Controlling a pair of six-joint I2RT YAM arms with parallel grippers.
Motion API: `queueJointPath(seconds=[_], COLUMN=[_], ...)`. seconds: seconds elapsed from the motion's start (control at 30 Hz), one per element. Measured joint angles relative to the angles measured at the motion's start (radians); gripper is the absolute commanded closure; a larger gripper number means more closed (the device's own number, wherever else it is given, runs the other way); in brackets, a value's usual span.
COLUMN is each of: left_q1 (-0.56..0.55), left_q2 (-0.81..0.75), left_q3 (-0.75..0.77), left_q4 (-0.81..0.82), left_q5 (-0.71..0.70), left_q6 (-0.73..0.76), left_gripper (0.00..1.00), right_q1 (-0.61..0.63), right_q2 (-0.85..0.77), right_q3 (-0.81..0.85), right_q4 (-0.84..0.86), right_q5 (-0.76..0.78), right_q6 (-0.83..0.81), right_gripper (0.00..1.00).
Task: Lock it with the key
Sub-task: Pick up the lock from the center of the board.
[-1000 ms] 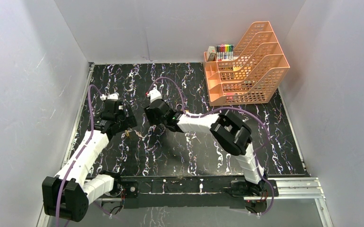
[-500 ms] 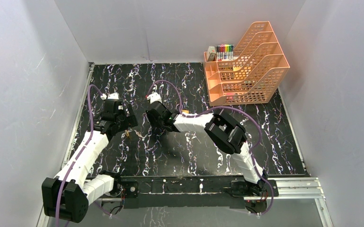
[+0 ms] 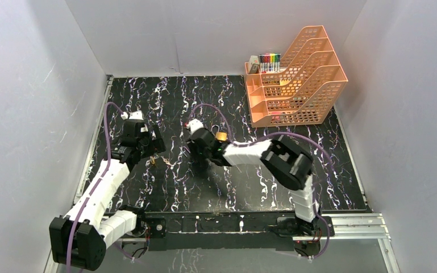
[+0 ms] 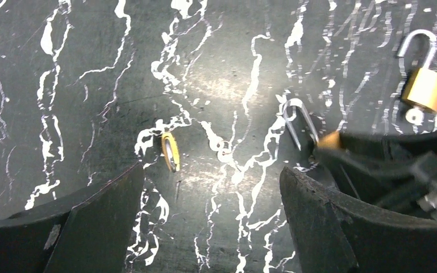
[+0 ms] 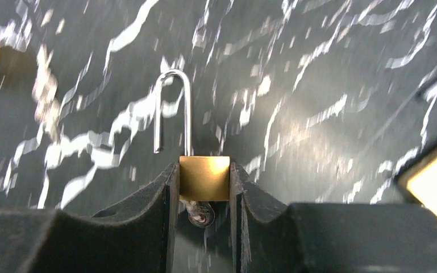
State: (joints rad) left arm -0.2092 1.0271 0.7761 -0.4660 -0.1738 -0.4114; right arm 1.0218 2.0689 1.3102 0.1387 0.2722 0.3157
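The padlock (image 5: 204, 181) sits in the right tool (image 5: 204, 169), fingers closed on both sides of its brass body, open shackle pointing away from the tool. Something silvery under the body is too dim to name; a yellow shape (image 5: 432, 176) beside the tool is blurred and cut off. The left tool (image 4: 211, 170) gapes wide, holding nothing; a small yellow piece (image 4: 170, 152) lies on the desk (image 4: 91, 68) just ahead of it.

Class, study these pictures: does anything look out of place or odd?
The padlock gripped by the right gripper has its shackle open. One leg sits in the brass body, and the other hangs free above it, so the padlock is not yet locked.
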Motion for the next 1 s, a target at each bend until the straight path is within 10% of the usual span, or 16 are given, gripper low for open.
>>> queueJointPath(seconds=[0.2, 0.47, 1.0], left_q1=[0.003, 0.003, -0.003], left_q2=[-0.116, -0.103, -0.158], left_q3=[-0.041, -0.1, -0.149], left_q4=[0.094, 0.341, 0.594], left_q5=[0.203, 0.859, 1.275], left_q6=[0.033, 0.009, -0.061], left_gripper=[0.13, 0.28, 0.54], right_q1=[-0.093, -0.313, -0.328], right_q2=[-0.311, -0.671, -0.707], right_q3=[-0.319, -0.497, -0.547], right_q4=[0.068, 0.219, 0.307], right_q5=[-0.318, -0.811, -1.184], right_q6=[-0.019, 0.093, 0.3], right_gripper=[0.83, 0.82, 0.8])
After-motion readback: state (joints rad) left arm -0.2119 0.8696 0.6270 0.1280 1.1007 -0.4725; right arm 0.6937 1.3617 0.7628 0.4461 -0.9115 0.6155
